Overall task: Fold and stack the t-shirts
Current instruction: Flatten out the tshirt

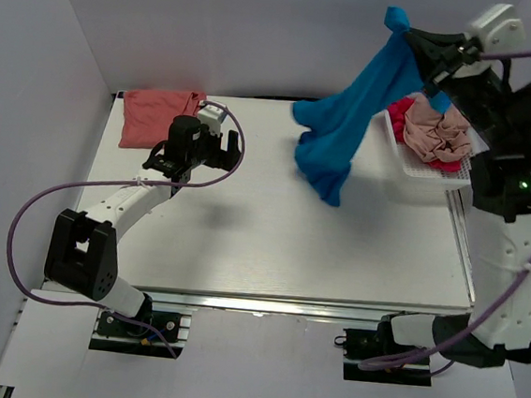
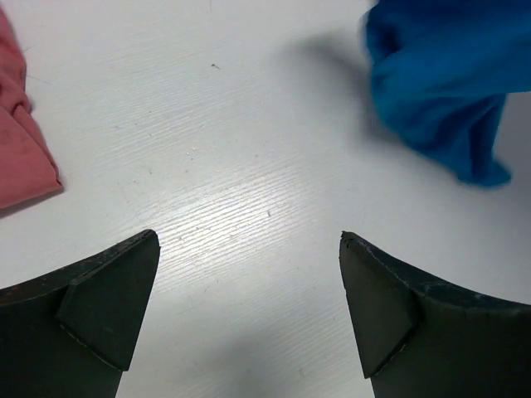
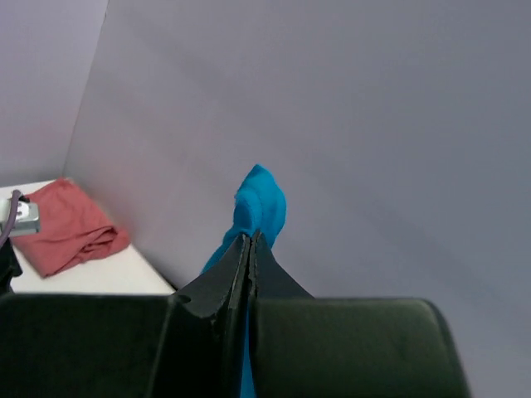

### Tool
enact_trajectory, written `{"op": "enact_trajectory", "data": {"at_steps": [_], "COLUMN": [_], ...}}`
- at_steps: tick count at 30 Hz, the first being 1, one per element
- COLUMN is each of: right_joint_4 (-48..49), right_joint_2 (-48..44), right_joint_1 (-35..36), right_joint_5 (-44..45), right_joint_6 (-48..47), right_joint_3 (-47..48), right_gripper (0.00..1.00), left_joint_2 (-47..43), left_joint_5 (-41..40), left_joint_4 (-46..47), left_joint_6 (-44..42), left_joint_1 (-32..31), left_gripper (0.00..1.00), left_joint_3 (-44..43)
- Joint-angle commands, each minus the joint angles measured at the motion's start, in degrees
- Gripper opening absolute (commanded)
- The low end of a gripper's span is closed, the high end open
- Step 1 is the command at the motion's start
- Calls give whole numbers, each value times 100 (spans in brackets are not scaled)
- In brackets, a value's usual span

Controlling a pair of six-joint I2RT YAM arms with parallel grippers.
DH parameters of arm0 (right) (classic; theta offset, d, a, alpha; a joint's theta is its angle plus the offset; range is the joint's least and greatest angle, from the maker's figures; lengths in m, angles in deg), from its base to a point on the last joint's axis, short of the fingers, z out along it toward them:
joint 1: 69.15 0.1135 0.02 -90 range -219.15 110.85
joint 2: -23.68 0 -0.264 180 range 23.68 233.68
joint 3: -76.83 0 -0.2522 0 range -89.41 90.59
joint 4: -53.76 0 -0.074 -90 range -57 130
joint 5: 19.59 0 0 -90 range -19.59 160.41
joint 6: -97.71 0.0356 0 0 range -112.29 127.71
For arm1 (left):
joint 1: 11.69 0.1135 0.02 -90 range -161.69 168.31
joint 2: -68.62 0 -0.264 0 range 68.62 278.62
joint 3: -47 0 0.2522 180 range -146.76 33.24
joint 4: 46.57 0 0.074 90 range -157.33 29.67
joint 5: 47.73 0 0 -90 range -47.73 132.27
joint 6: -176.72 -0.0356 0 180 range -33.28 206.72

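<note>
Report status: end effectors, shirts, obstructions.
Right end effector shut on blue shirt, hoisted. Left end effector open, empty. Salmon shirt folded far left; beige shirt, magenta shirt in basket. Nothing blocking.

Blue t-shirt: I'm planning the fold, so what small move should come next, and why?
Probably bring the open left claw toward the blue t-shirt's dangling lower end. The right claw is shut on one bunched tip, holding it high, so the shirt hangs crumpled over the table and likely needs a second grip to spread flat.
</note>
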Motion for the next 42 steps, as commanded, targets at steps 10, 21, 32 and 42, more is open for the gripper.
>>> {"op": "enact_trajectory", "data": {"at_steps": [10,21,32,42], "right_joint_4": [-1277,-1260,342,3063], "right_joint_2": [-493,-327,-194,-151], "right_joint_1": [-7,-7,-34,-1228], "right_joint_5": [-317,-1579,-4180,-4597], "right_joint_6": [-75,811,3424,5987], "right_joint_3": [610,339,373,1156], "right_gripper": [0,0,0,0], "left_joint_2": [-308,-237,-62,228], "left_joint_5": [-201,-368,-508,-465], "left_joint_4": [84,251,268,154], "left_joint_6": [12,-85,-190,-155], "left_joint_1": [-13,-22,-22,-22], "left_gripper": [98,98,98,98], "left_joint_3": [9,44,18,-229]}}
